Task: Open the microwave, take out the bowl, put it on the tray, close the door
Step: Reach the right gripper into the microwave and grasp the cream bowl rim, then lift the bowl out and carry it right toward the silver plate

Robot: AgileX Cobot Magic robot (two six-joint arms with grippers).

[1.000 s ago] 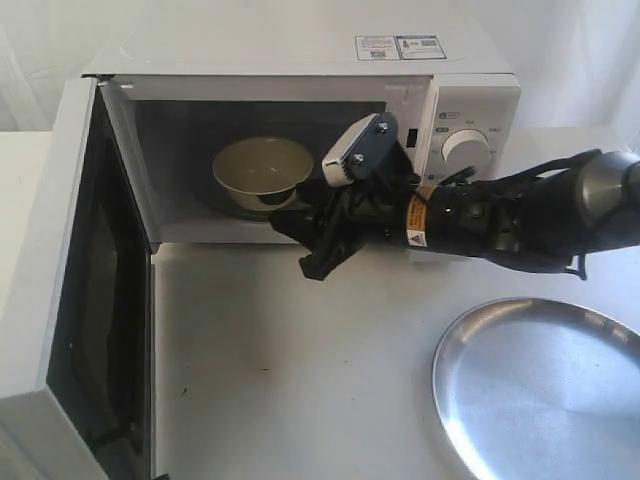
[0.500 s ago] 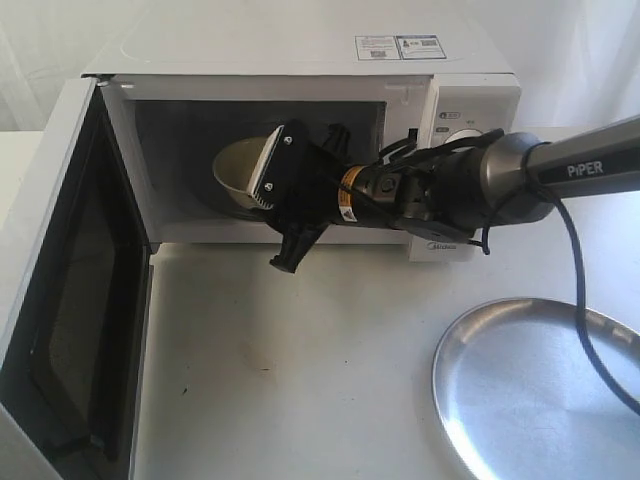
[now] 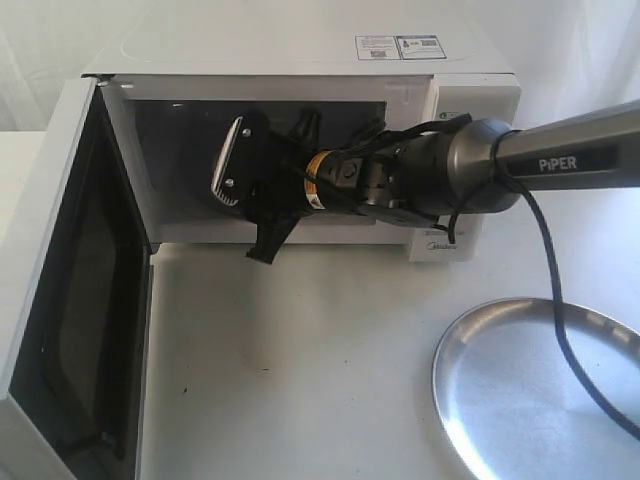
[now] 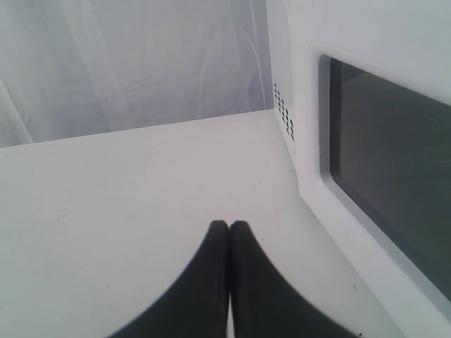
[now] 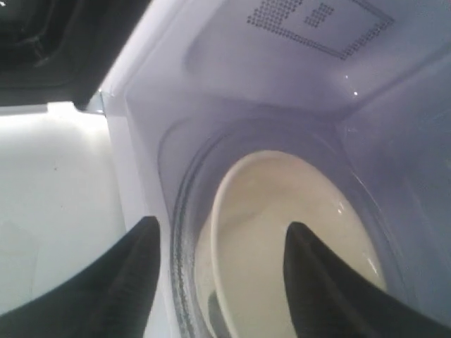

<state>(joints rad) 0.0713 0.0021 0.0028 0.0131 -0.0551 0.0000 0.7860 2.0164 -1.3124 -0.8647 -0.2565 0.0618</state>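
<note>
While the right tool (image 5: 222, 224) gapes, the bowl (image 5: 268, 197) rim lies between its jaws.

Right wrist view is blurred: we see the bowl (image 5: 268, 211) soft-edged, cut by the picture edge and partly behind one finger (image 5: 331, 289) of the right claw (image 5: 220, 225); we can't tell whether they touch. In the exterior view the right arm (image 3: 430, 180) fills the microwave (image 3: 300, 50) opening, so we lose bowl and claw tips, and most of the control panel (image 3: 497, 105). Tray (image 3: 540, 390) runs off right and bottom edges, door (image 3: 70, 300) off left and bottom. Stickers (image 3: 400, 47) too small to read. Left claw (image 4: 229, 225) finger bases are cut off.
</note>
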